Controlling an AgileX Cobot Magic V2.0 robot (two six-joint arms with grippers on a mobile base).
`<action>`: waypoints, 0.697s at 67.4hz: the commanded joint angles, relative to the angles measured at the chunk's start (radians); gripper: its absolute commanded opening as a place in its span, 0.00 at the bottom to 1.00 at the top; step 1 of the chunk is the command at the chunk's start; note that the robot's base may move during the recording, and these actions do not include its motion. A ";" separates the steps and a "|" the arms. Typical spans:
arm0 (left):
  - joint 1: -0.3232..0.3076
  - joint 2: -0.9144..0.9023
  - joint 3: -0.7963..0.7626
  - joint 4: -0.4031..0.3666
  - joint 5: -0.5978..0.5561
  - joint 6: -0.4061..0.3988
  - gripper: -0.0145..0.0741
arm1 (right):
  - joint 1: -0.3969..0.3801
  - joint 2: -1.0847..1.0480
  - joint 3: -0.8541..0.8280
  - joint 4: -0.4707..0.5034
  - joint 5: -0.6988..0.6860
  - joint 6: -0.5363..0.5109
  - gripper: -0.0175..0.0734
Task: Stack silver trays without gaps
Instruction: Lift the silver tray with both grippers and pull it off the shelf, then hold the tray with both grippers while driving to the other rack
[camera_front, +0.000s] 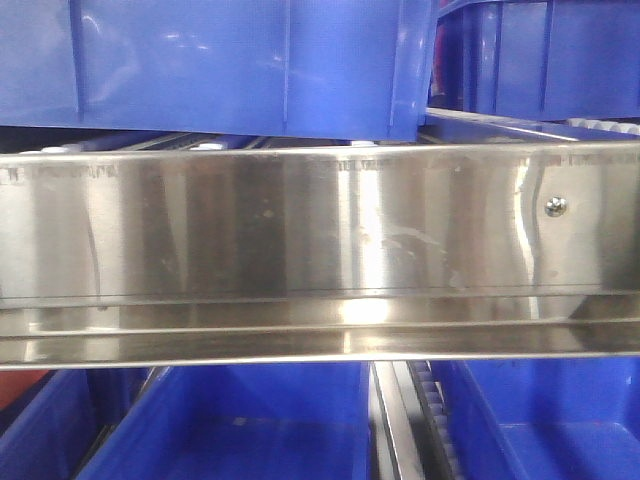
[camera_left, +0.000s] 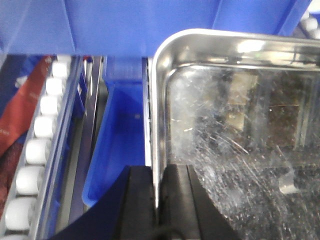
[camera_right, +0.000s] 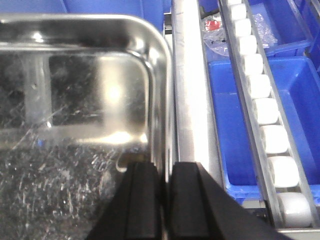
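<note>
a shallow, scratched silver tray (camera_left: 240, 140) with rounded corners and rolled rim sits open side up.

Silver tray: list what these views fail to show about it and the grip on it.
- Front view: the shelf rail fills the frame; no tray or arm shows.
- Left wrist view: the silver tray, clamped at the rim by the left pincer, is cut off right and below.
- Right wrist view: the tray there is cut off left and below, past the right pincer.
- Both wrist views: the tray's floor hides anything stacked underneath.
</note>
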 joint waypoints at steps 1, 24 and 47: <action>-0.004 -0.006 -0.001 0.028 -0.063 0.003 0.15 | 0.007 -0.008 -0.004 -0.009 -0.073 -0.002 0.19; -0.004 -0.006 -0.001 0.106 -0.063 0.003 0.15 | 0.007 -0.008 -0.004 -0.009 -0.073 -0.002 0.19; -0.004 -0.006 -0.001 0.173 -0.063 0.003 0.15 | 0.007 -0.008 -0.004 -0.009 -0.073 -0.002 0.19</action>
